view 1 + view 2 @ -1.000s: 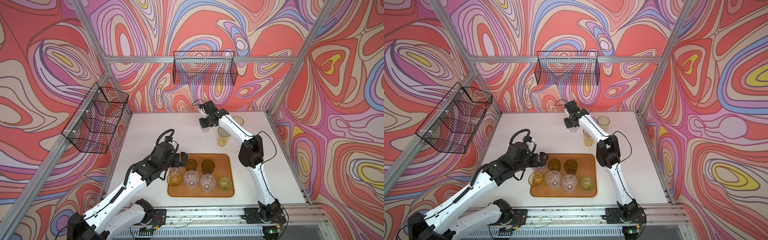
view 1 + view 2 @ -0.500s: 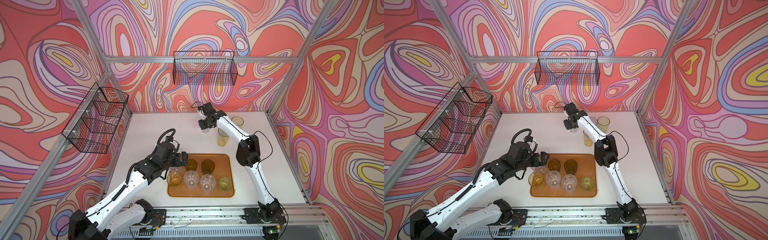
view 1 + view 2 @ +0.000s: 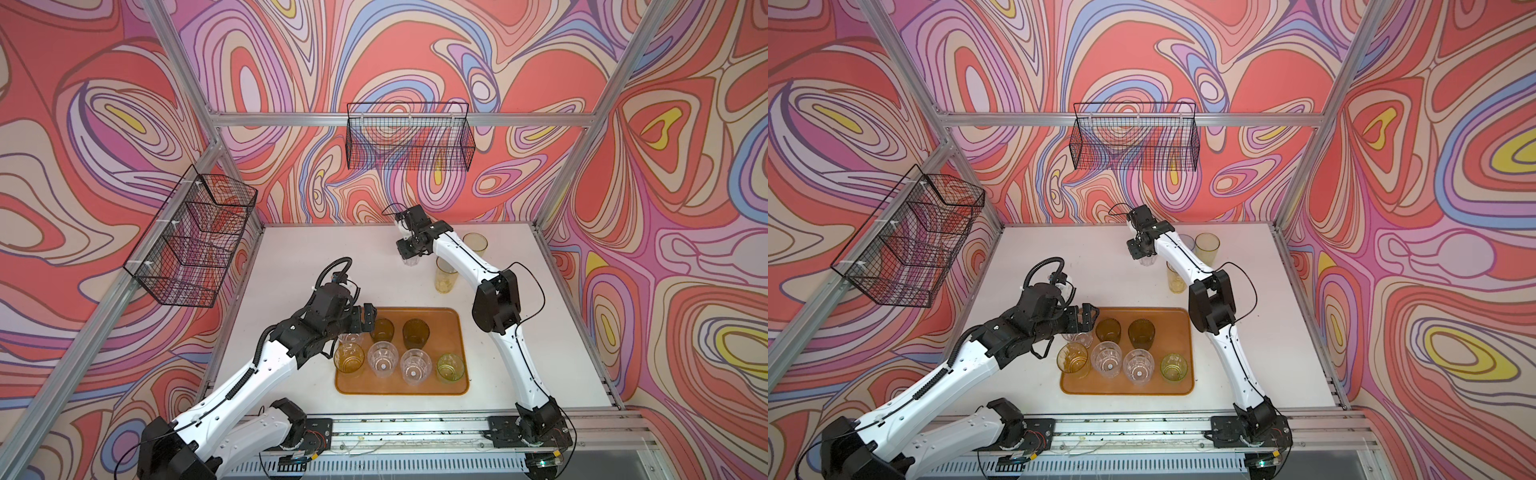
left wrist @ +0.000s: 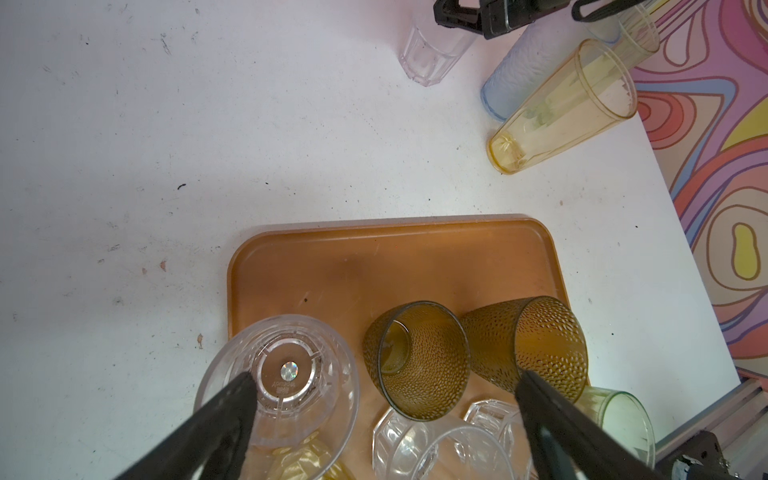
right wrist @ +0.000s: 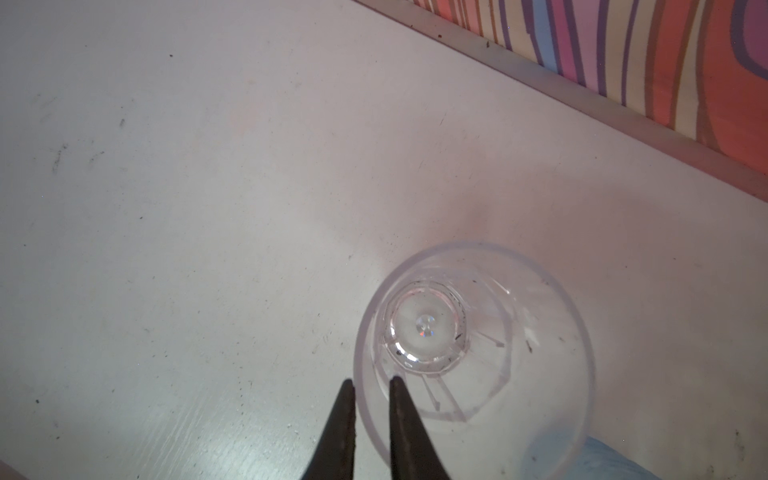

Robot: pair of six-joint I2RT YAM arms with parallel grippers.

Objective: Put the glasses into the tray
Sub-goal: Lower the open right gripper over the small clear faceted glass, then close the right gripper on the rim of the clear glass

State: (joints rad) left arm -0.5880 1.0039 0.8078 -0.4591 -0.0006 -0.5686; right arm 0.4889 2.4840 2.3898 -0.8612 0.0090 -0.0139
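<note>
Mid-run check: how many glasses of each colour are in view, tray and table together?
clear glass: 4
amber glass: 1
olive-brown glass: 2
green glass: 1
tall yellow glass: 1
tall grey-blue glass: 1
tall yellow-green glass: 1
Total: 11

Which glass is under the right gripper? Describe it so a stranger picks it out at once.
On the white table, look at the far edge, beyond the orange-brown rectangular tray. There the short clear faceted tumbler stands upright, its rim pinched by the right gripper. Its neighbours, the yellow tumbler, the grey-blue tumbler and the yellow-green tumbler, are taller and tinted; it alone is colourless.
</note>
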